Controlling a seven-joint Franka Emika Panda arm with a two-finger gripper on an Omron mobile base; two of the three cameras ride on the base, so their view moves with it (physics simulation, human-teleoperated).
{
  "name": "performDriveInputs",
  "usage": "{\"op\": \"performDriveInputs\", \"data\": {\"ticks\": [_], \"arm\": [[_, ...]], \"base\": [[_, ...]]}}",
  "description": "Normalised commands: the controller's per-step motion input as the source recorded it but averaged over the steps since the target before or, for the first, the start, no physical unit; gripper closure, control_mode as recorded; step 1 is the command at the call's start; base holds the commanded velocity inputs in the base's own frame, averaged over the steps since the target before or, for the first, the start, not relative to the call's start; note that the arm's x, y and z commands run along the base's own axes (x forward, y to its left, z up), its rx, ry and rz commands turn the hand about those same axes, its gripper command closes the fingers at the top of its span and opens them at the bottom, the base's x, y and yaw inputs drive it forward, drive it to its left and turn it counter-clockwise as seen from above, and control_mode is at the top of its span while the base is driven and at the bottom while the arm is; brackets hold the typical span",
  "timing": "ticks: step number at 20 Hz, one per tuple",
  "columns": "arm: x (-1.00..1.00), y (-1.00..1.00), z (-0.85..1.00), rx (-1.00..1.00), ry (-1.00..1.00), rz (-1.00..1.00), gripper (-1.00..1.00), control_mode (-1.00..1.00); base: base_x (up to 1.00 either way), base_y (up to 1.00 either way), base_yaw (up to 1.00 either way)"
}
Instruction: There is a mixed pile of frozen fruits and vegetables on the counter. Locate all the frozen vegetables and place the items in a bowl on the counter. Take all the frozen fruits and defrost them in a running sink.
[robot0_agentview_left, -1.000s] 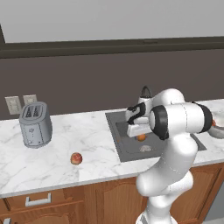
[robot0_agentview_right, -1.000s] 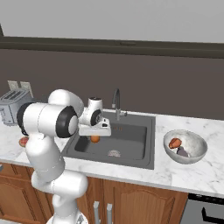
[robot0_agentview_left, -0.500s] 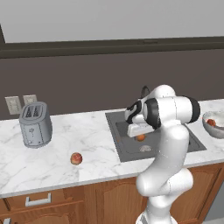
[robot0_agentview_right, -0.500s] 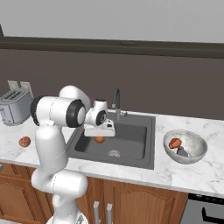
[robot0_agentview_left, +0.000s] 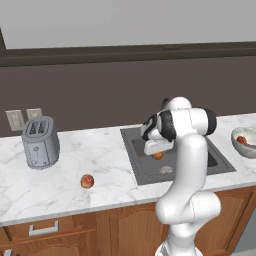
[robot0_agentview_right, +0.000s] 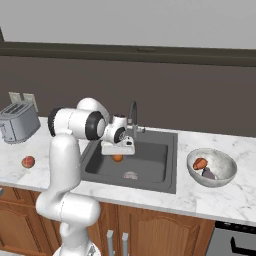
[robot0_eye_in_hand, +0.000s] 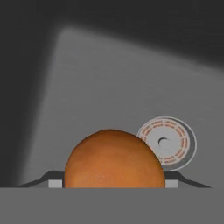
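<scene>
Orange (robot0_eye_in_hand: 114, 158) pinched between the fingers of the gripper (robot0_agentview_right: 118, 152), hanging over the sink (robot0_agentview_right: 150, 162) above the basin floor, drain (robot0_eye_in_hand: 167, 142) just beyond it in the hand view. Seen too in the left base view as a small orange ball (robot0_agentview_left: 158, 155) under the hand. Further left on the counter (robot0_agentview_left: 75, 165), well apart from the sink, apple (robot0_agentview_left: 87, 180) waiting near the front edge. Further right, bowl (robot0_agentview_right: 226, 176) with the carrot-like root (robot0_agentview_right: 199, 163) and eggplant (robot0_agentview_right: 208, 173) inside. Behind the basin, faucet (robot0_agentview_right: 133, 116); cannot tell whether water runs. Toaster (robot0_agentview_left: 40, 142) at the far left. Risks, by judgement: released from this height, could bounce or roll across the basin; dry tap would mean no defrosting. No brand, label or writing legible anywhere.
</scene>
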Motion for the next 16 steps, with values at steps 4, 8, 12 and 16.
{"op": "performDriveInputs", "data": {"ticks": [4,8,12,16], "arm": [[0.44,-0.09,-0.34,0.01,-0.02,0.02,1.0,-1.0],[0.36,-0.11,-0.4,0.0,-0.06,0.01,1.0,-1.0],[0.29,-0.16,-0.5,0.0,-0.03,0.0,1.0,-1.0],[0.23,-0.16,-0.48,0.0,-0.01,-0.01,1.0,-1.0]], "base": [[0.0,0.0,0.0],[0.0,0.0,0.0],[0.0,0.0,0.0],[0.0,0.0,0.0]]}}
